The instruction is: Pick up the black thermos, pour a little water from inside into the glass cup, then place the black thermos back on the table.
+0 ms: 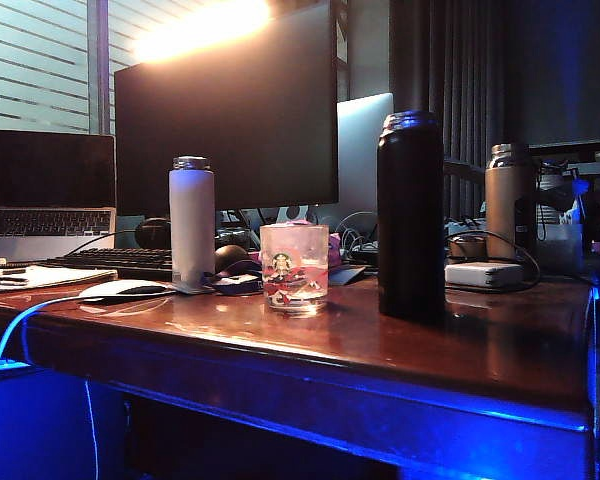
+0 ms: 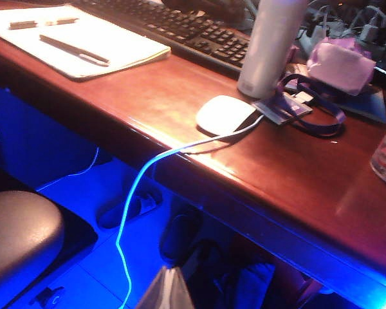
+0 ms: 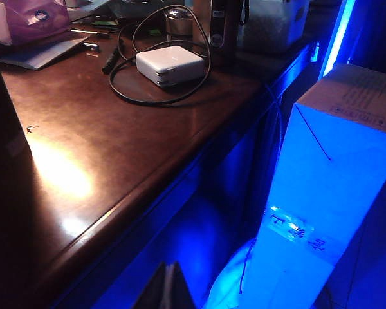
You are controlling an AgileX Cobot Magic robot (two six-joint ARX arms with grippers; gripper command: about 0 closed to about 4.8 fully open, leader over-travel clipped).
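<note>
The tall, slim matte black thermos [image 1: 410, 215] stands upright on the wide, glossy reddish-brown wooden table [image 1: 310, 350], right of centre in the exterior view, a shiny metal rim capping its smooth cylindrical body. It is the tallest flask there. Near it to the left, but apart from it, sits the short clear glass cup [image 1: 294, 266], a straight-sided tumbler printed with a round green logo and a pink-red pattern. Both stand near the table's rounded front edge, which glows blue along its length; the polished top mirrors the light in soft patches.

Further left rises a shorter white cylindrical flask [image 1: 192, 220] with a metal cap, beside a flat white oval mouse [image 2: 226, 114] and a black keyboard [image 1: 115, 261]. A white notepad [image 2: 77, 38] with a dark pen lying on it rests at the far left. Right of the thermos lie a white rectangular power adapter [image 3: 169, 64], ringed by its black looped cable, and a bronze-tan metal flask [image 1: 507, 200] standing well behind.

Neither arm shows in the exterior view. The left gripper [image 2: 166, 290] appears only as a pale tip at the edge of its wrist view, above table height, in front of the table's edge and holding nothing; its jaws are shut. The right gripper [image 3: 166, 286] hangs likewise above table height, in front of the edge, its dark fingers pressed together, empty.
</note>
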